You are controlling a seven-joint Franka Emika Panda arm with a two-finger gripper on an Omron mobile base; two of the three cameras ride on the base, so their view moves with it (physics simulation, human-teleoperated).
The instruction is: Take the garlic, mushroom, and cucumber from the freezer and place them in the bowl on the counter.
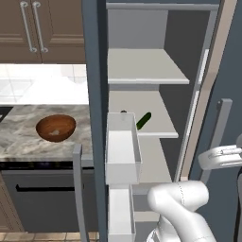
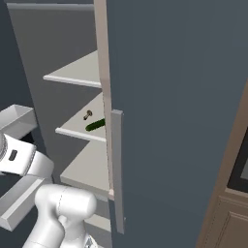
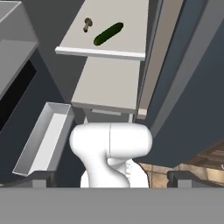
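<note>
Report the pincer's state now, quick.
Pincer: open, jaws wide apart, holding nothing; the cucumber lies on the freezer shelf.

arm (image 1: 182, 208): glossy white, rounded links | joints: white | finger tips (image 3: 43, 178): small, seemingly dark grey

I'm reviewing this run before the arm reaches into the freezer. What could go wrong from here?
The cucumber and mushroom lie close together on one shelf, so the open gripper may knock one while grasping the other. The door bin stands beside the shelf opening and could catch the arm. Something pale already lies in the bowl; what it is I cannot tell.
</note>
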